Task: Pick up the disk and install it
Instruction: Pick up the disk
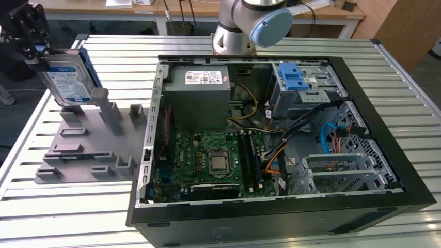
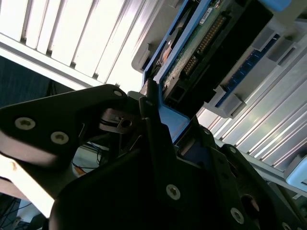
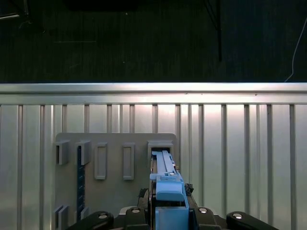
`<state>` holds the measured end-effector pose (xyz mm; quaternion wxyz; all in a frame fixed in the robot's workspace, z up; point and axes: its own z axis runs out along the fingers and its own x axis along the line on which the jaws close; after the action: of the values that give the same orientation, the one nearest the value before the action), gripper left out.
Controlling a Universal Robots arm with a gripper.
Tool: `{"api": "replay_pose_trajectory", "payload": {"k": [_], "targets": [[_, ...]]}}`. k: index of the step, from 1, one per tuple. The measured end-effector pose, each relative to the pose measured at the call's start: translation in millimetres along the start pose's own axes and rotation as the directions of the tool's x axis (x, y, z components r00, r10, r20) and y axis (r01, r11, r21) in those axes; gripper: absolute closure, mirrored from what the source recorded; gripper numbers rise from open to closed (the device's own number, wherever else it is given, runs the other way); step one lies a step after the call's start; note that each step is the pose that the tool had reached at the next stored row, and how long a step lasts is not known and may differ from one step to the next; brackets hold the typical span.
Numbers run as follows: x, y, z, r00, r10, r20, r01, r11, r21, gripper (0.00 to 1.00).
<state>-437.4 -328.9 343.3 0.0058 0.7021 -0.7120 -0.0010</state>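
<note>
The disk (image 1: 65,77) stands on edge at the exterior view's far left, its blue-and-white label facing out and a blue frame around it. My black gripper (image 1: 41,51) is shut on its upper end. The disk's lower end sits at a slot of the grey holder plate (image 1: 82,150); I cannot tell whether it rests in the slot or hangs just above it. In the first wrist view the disk (image 3: 165,184) shows edge-on, between the fingers of the gripper (image 3: 168,215), over the holder plate (image 3: 115,191). The second wrist view shows the disk's circuit-board side (image 2: 206,43) held by the gripper (image 2: 163,124).
An open black computer case (image 1: 358,206) lies on the slatted metal table (image 1: 413,103), to the right of the holder. Inside are a grey power supply box (image 1: 200,85), a green motherboard (image 1: 206,160) and a silver cage with a blue latch (image 1: 300,80). The arm's base (image 1: 238,26) stands behind the case.
</note>
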Motion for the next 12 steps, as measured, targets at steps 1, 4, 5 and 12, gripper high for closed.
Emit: {"api": "replay_pose_trajectory", "payload": {"k": [1, 4, 5, 12], "targets": [[0.0, 0.0, -0.5, 1.0000, 0.000, 0.0000, 0.000, 1.0000, -0.0001, 0.64], [0.0, 0.0, -2.0, 1.0000, 0.000, -0.0001, 0.000, 1.0000, -0.0001, 0.64], [0.0, 0.0, -2.5, 1.0000, 0.000, 0.0000, 0.000, 1.0000, 0.0000, 0.64], [0.1, 0.1, -5.6, 1.0000, 0.000, 0.0000, 0.000, 1.0000, 0.0000, 0.64]]}}
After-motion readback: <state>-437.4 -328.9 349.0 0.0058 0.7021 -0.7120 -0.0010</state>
